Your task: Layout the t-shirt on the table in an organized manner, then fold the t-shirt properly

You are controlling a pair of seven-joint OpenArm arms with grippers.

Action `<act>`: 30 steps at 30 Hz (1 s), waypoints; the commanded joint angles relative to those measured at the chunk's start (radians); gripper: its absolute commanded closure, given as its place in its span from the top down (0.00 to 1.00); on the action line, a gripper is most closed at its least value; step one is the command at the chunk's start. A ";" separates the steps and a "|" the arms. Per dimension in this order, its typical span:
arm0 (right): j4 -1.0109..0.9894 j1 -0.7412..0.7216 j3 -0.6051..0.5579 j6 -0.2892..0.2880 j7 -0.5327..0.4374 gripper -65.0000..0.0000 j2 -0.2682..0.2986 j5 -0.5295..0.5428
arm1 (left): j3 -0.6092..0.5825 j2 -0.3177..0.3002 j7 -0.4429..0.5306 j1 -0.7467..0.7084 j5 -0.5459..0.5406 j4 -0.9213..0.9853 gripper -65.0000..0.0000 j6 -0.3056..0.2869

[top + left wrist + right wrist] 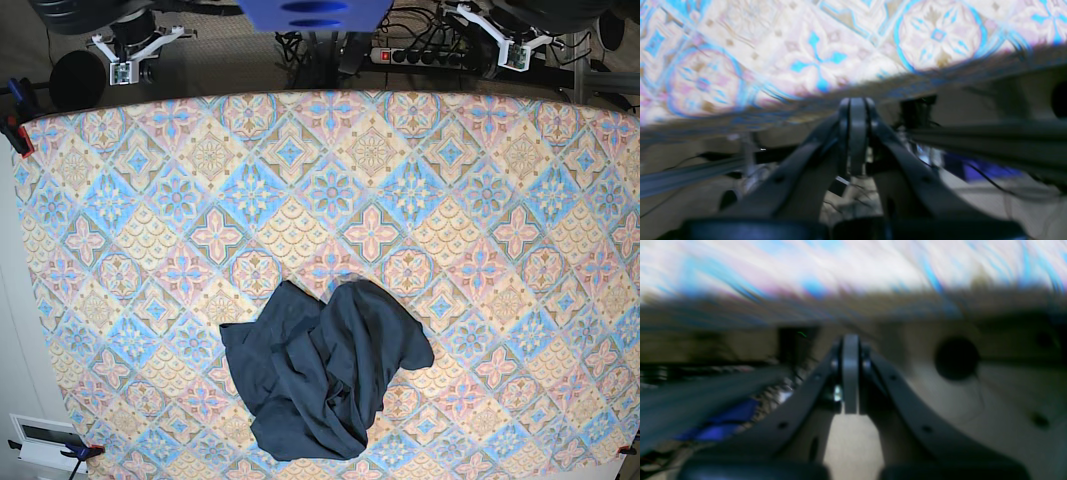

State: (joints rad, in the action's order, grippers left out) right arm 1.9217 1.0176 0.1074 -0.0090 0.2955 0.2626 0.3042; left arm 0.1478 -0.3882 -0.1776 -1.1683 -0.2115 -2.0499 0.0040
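Note:
The t-shirt (pixel 322 372), dark navy, lies crumpled in a heap on the near middle of the table (pixel 480 200), which is covered by a pastel diamond-patterned cloth. Both arms are pulled back beyond the table's far edge, well away from the shirt. My left gripper (pixel 857 104) is shut with nothing between its fingers, pointing at the table's far edge (pixel 813 56); in the base view it sits at the top right (pixel 516 52). My right gripper (pixel 850 340) is shut and empty too, at the top left (pixel 122 68). Neither wrist view shows the shirt.
A power strip (pixel 420 55) and cables lie behind the table's far edge, with a blue mount (pixel 312 12) at the top centre. Clamps hold the cloth at the left corner (pixel 14 125). A white box (pixel 40 436) sits off the near left corner.

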 commanded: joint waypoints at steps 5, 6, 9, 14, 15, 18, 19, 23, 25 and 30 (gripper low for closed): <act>0.069 -0.038 0.002 0.014 0.046 0.00 0.014 -0.001 | 0.002 -0.005 0.020 0.084 -0.003 -0.041 0.00 0.004; 0.068 -0.076 -0.016 0.013 0.054 0.00 0.014 -0.001 | -0.010 -0.001 0.019 0.113 -0.003 -0.039 0.00 0.004; 0.066 -0.188 -0.097 0.013 0.063 0.00 0.014 0.000 | -0.027 0.007 -0.029 0.195 -0.003 -0.039 0.00 0.004; 0.065 -0.392 -0.251 0.013 0.184 0.00 0.014 0.000 | -0.052 0.022 -0.158 0.348 -0.003 -0.039 0.00 0.004; 0.065 -0.435 -0.280 0.013 0.212 0.00 0.014 0.000 | -0.055 0.024 -0.179 0.374 -0.003 -0.039 0.00 0.004; 0.065 -0.580 -0.384 0.013 0.301 0.00 0.014 0.000 | -0.080 0.062 -0.225 0.457 -0.003 -0.039 0.00 0.004; 0.063 -0.633 -0.418 0.013 0.327 0.00 0.014 0.000 | -0.081 0.079 -0.245 0.476 -0.003 -0.039 0.00 0.003; 0.054 -0.817 -0.536 0.013 0.408 0.00 0.010 0.000 | -0.099 0.143 -0.357 0.558 -0.003 -0.039 0.00 0.001; 0.029 -0.920 -0.573 0.013 0.445 0.00 0.007 0.002 | -0.115 0.150 -0.422 0.594 -0.003 -0.039 0.00 0.001; -0.074 -1.109 -0.613 0.013 0.463 0.12 -0.010 0.002 | -0.159 0.151 -0.468 0.649 -0.003 -0.038 0.00 0.001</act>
State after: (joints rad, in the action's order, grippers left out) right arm 1.8389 -0.0952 -0.4999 0.0063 0.7593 0.2565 0.2958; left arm -0.0124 -0.2317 -0.6594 -0.5182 -0.2142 -2.0720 0.0040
